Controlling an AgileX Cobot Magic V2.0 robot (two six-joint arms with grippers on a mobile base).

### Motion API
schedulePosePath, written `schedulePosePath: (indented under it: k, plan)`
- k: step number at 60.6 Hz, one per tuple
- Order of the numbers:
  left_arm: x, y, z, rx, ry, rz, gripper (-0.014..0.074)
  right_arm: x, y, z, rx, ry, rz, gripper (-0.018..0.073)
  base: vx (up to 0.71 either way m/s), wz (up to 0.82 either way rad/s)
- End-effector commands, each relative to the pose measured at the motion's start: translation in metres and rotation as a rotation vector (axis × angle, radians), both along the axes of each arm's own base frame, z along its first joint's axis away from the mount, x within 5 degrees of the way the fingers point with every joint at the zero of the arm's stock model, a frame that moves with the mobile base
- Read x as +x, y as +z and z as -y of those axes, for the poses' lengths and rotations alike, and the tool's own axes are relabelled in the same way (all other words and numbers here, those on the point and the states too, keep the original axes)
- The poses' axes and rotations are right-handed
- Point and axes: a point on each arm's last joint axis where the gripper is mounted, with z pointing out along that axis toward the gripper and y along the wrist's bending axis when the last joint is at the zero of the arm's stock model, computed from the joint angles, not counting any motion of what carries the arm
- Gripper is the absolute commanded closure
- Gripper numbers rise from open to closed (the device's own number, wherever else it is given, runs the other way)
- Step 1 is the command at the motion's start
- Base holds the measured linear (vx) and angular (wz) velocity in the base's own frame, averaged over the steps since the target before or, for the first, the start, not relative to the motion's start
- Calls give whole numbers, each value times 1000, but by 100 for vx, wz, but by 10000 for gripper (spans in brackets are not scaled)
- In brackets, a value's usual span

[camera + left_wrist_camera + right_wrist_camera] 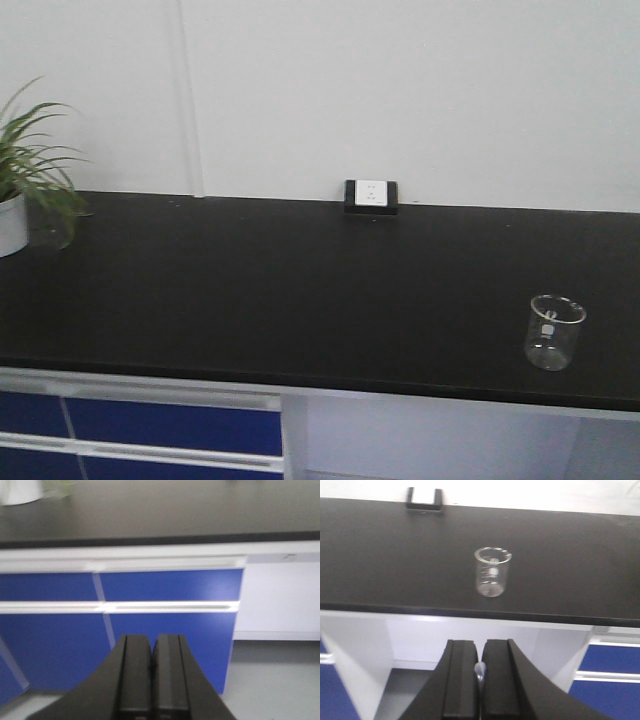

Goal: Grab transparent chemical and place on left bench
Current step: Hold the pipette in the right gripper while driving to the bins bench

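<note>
The transparent chemical (480,672), a thin clear glass tube, shows only as a rounded tip pinched between the black pads of my right gripper (480,652). That gripper is shut on it and hangs above and in front of the black bench (395,555), facing its edge. My left gripper (152,647) is shut and empty, facing the blue drawers (165,585), higher than the bench edge (150,541). In the front view the bench (250,290) is seen from above; neither gripper shows there.
A clear glass beaker (553,331) stands near the bench's front right, also in the right wrist view (492,571). A black-and-white socket box (371,196) sits at the back wall. A potted plant (25,180) is at far left. An open white recess (460,645) lies under the bench.
</note>
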Motion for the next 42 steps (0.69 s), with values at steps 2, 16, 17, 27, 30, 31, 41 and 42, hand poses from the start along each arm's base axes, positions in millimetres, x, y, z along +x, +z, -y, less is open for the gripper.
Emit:
schedulePosePath:
  k: [2,16,17,27,30,31,41,42]
  plan:
    - [-1,3,0,-14,-1,81,600,2,16,-1,-10,10,104,564,-39,51]
    - [-1,3,0,-14,-1,81,600,2,16,-1,-10,10,104,564,-38,56]
    - [-1,3,0,-14,-1,81,600,2,16,-1,-10,10,104,564,-38,59]
    - [-1,3,0,-14,-1,81,600,2,16,-1,-10,10,104,564,-36,58]
    - [-1,3,0,-14,-1,81,600,2,16,-1,-10,10,104,564,-34,57]
    - [-1,3,0,-14,-1,81,600,2,16,-1,-10,10,104,564,-34,57]
    - [-1,3,0,-14,-1,81,600,2,16,-1,-10,10,104,564,-32,55]
    - [-1,3,0,-14,-1,81,600,2,16,-1,-10,10,103,564,-30,55]
